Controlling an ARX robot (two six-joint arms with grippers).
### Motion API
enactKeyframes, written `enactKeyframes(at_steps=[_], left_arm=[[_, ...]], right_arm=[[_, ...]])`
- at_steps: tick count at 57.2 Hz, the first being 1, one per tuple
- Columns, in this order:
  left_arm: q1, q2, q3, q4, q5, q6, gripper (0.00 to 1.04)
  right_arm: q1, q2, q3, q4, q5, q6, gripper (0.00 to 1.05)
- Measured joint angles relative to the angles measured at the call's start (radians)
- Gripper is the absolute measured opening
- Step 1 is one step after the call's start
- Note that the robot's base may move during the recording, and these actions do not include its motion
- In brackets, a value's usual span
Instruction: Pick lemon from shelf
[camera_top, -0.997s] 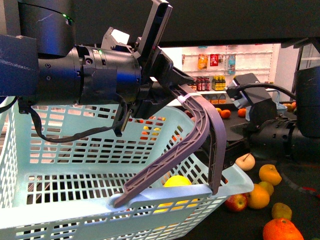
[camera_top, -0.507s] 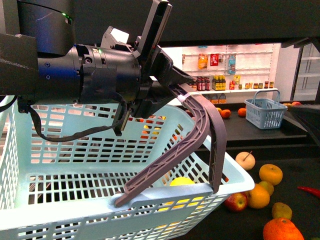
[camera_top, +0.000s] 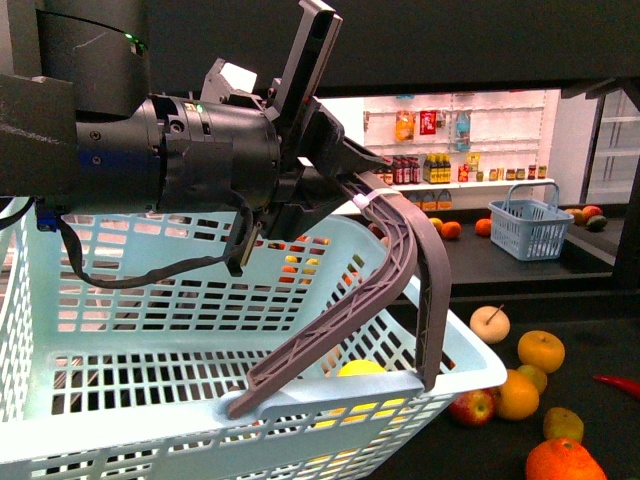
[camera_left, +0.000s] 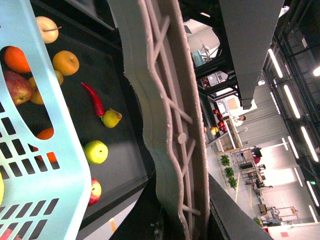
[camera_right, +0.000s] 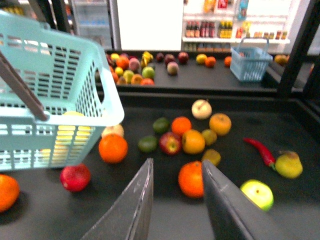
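We see the left gripper (camera_top: 345, 185) clamped on the grey handle (camera_top: 395, 285) of the pale blue basket (camera_top: 150, 330), holding it above the black shelf (camera_top: 590, 340). The lemon (camera_top: 360, 368) lies inside the basket, visible through the near wall slots beside the handle's base. The right gripper (camera_right: 175, 200) hangs empty, fingers parted at a moderate width, above an orange (camera_right: 191, 179) on the deck. Further back we see a red chilli (camera_right: 260, 151), then a small blue basket (camera_right: 249, 63)

Front camera sits close behind the basket (camera_top: 455, 350); both wrist cameras share its fruit-strewn shelf (camera_right: 280, 130).
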Motion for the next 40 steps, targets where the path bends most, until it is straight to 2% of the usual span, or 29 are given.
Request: enactKeyframes(at_steps=[3,7,27,40], left_arm=[[0.0,0.0,0.0,0.0,-0.005,0.0,0.11],[0.0,0.0,0.0,0.0,-0.002,0.005,0.11],[0.0,0.0,0.0,0.0,-0.002,0.0,0.11],[0.0,0.0,0.0,0.0,-0.003,0.002,0.11]], right_arm=[[0.0,-0.014,0.0,0.002,0.004,0.0,0.21],[0.0,-0.021,0.0,0.002,0.005,0.0,0.03],[0.0,-0.023,0.0,0.002,0.004,0.001,0.03],[0.0,-0.023,0.0,0.002,0.004,0.001,0.48]])
